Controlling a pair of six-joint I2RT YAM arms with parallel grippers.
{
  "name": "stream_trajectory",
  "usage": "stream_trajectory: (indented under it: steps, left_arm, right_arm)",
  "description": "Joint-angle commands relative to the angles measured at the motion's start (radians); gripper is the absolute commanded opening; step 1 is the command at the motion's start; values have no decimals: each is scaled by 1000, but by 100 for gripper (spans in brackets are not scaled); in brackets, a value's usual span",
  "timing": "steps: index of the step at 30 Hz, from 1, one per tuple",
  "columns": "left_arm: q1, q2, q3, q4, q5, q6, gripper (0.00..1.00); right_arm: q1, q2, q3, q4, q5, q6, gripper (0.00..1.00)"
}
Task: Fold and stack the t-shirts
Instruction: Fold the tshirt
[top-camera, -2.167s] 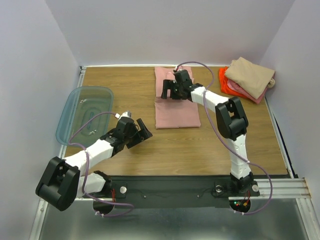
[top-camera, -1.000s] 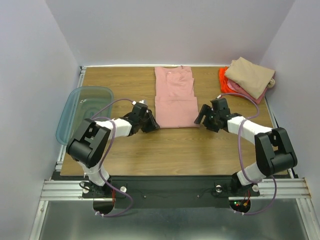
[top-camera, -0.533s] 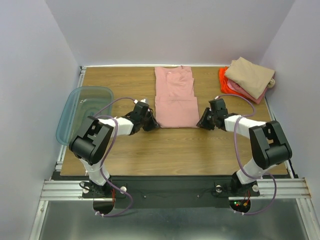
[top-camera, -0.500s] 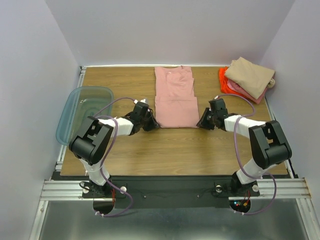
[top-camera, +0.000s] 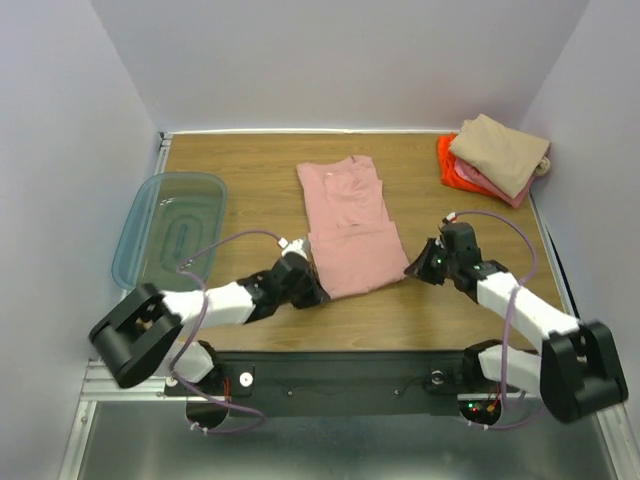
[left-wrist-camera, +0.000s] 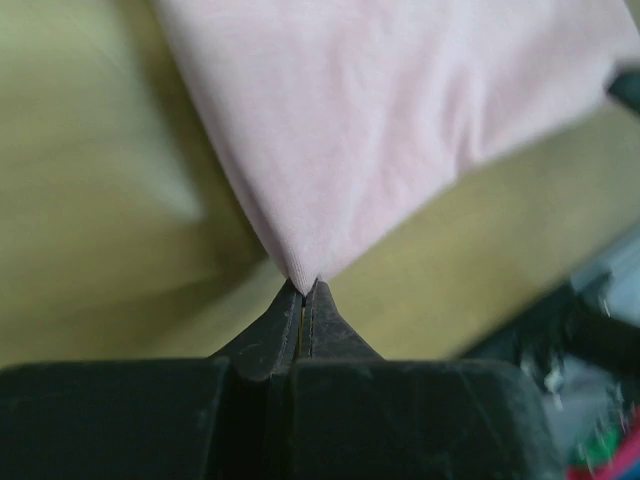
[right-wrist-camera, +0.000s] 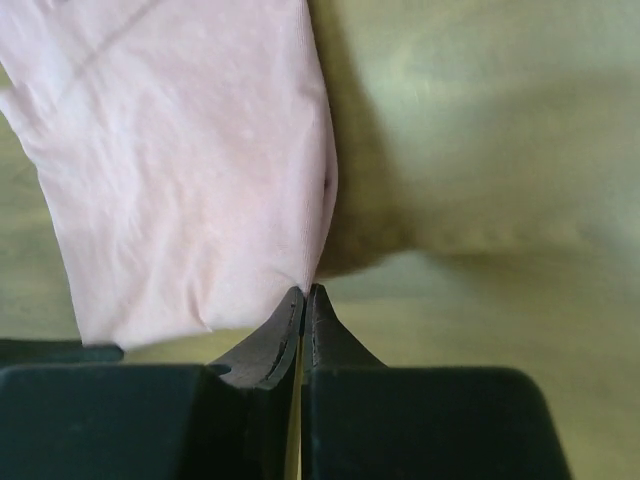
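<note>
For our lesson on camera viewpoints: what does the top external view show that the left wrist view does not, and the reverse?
Only the top external view shows the teal bin, the folded stack at far right, and the whole outline of the pink t-shirt. Only the left wrist view shows, close up, the left gripper shut on a corner of it. Both show that shirt on the wooden table.

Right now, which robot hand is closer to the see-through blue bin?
Left. The left gripper pinches the pink t-shirt at its near-left corner, to the right of the bin. The right gripper pinches the near-right corner, across the shirt and farther away.
</note>
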Motion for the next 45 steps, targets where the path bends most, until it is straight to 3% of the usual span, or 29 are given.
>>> stream_trajectory:
  steps: [1,3,8,17,28,45]
  left_arm:
    - [-189,-213,-72,-85,-107,-184,0]
    - [-285,-310,-80,-137,-152,-251,0]
    - [-338,-390,-29,-197,-170,-256,0]
    - [-318,-376,210,-451,-403,-172,0]
    - [16,-358,301,-445,-330,21,0]
    - [357,-114,430,-358,-187,205,0]
  right_arm:
    - [8,-223,-37,-218,2,-7,0]
    - [8,-351,-27,-321,-4,-20,0]
    - [10,-469,67,-413,-23,-36,0]
    - [10,-259,349,-386,126,-56,0]
    - [10,175,711,-256,56,-125,0]
    - [10,740,1197,-229,-115,-181,0]
